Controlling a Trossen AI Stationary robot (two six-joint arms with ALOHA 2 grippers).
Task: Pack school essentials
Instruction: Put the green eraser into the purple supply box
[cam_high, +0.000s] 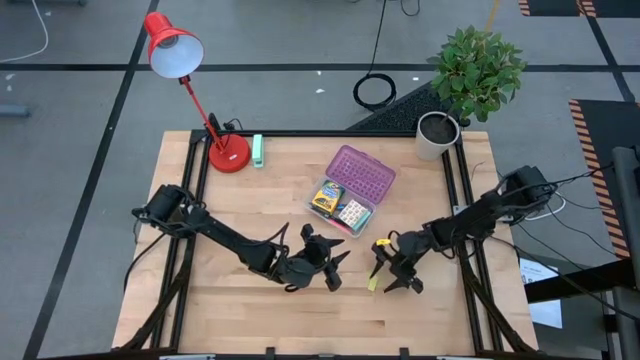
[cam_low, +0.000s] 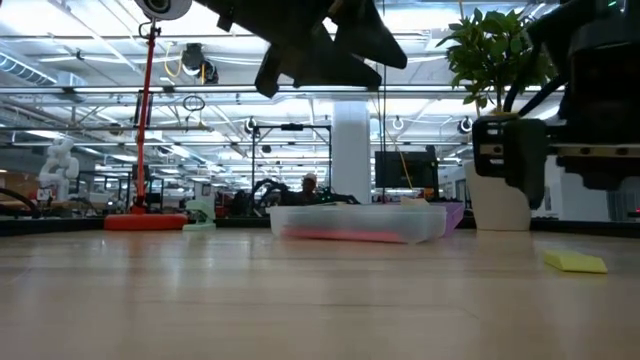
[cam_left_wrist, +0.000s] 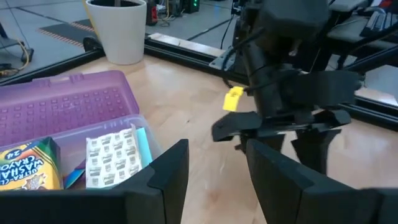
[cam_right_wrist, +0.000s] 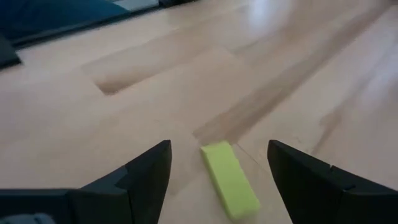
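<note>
A small yellow-green eraser (cam_high: 372, 284) lies flat on the wooden table. My right gripper (cam_high: 388, 280) hovers open over it, and in the right wrist view the eraser (cam_right_wrist: 230, 180) lies between the two fingers, clear of both. My left gripper (cam_high: 330, 265) stands open with nothing in it, left of the right one and just in front of the case. The clear case (cam_high: 362, 222) with its purple lid (cam_high: 362, 175) folded back holds a green-yellow crayon box (cam_high: 327, 196) and a small patterned pack (cam_high: 352, 213).
A red desk lamp (cam_high: 228, 152) and a mint-green block (cam_high: 258, 150) stand at the far left. A potted plant (cam_high: 440, 130) stands at the far right corner. Bare wood stretches along the near edge (cam_high: 320, 325).
</note>
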